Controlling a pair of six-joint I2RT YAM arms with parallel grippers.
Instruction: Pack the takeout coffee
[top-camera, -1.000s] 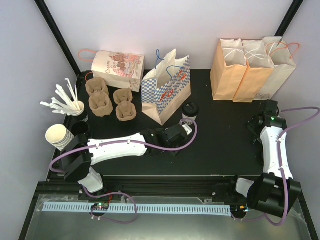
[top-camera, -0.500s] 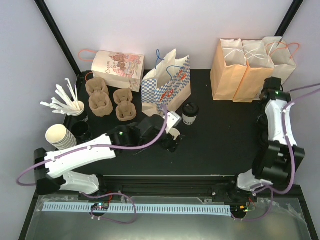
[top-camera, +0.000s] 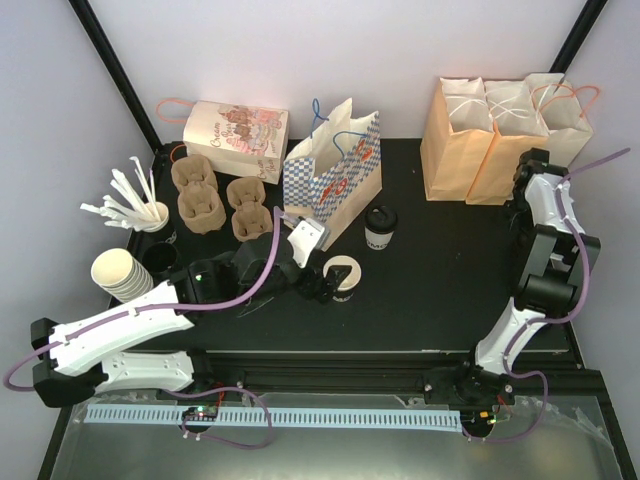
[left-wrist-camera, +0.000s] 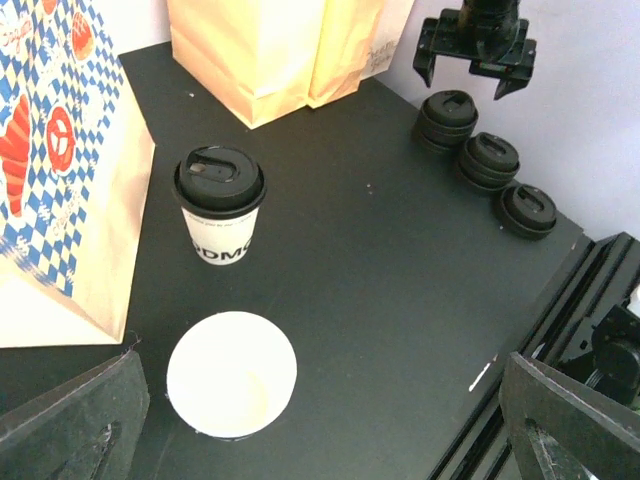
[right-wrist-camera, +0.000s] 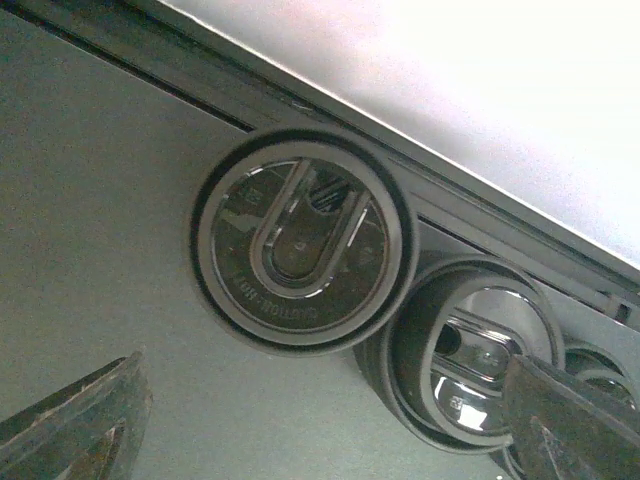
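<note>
Top external view, left to right: left gripper (top-camera: 322, 268) stands with jaws spread wide, holding nothing, just beside an unlidded white cup (top-camera: 344, 275) near the table's middle. The lidded coffee cup (top-camera: 379, 226) stands upright beyond it, beside the checkered bag (top-camera: 335, 178). Right gripper (top-camera: 524, 178), jaws apart and empty, hangs over the lid stacks (left-wrist-camera: 447, 115) at the right edge. Recommendation: centre on the nearest stack and lift one lid only.
</note>
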